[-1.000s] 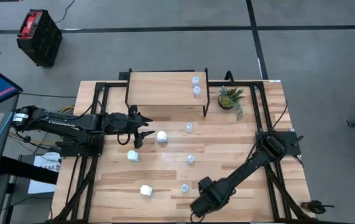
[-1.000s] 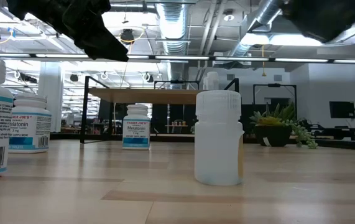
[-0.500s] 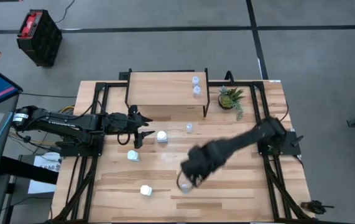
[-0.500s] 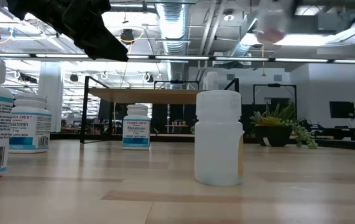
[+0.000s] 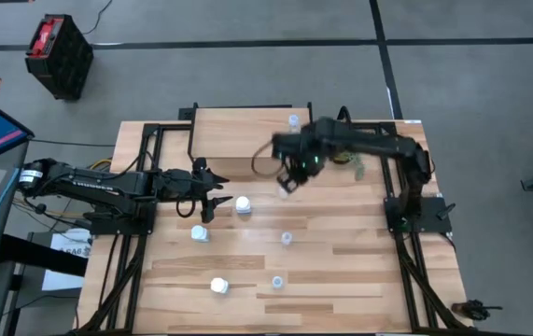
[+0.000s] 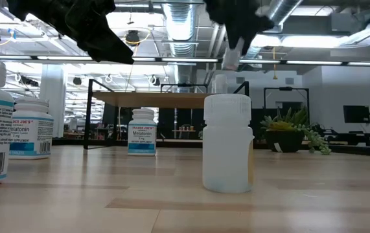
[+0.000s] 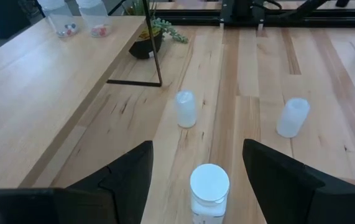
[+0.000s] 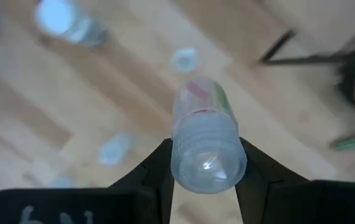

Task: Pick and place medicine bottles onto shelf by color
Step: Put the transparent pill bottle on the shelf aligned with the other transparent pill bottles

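My right gripper (image 5: 289,171) is shut on a small translucent bottle (image 8: 205,146), in the air just in front of the shelf's right end. The shelf (image 5: 243,135), a light-wood top on black legs, stands at the far side with a translucent bottle (image 5: 293,120) on it. My left gripper (image 5: 212,194) is open at the table's left, its fingers just short of a white bottle (image 7: 209,186) that stands upright on the table. More white bottles (image 5: 199,233) (image 5: 218,286) and translucent bottles (image 5: 287,239) (image 5: 276,281) stand on the table. My right gripper pinches the translucent bottle between its two fingers, which sit on opposite sides of its ribbed end (image 8: 207,165). The fingers (image 8: 160,168) come from above. The bottle hangs below them (image 6: 231,57), clear of the table and the shelf.
A small green potted plant (image 5: 347,149) stands right of the shelf, close to my right arm. Another translucent bottle (image 5: 284,190) stands on the table just below my right gripper. In the low view a translucent bottle (image 6: 227,142) stands close to the camera.
My right gripper has swept quickly from the table's near edge toward the far side, carrying the translucent bottle clear of the table, and now hangs in front of the shelf's right end. The bottles on the table have stayed in place.
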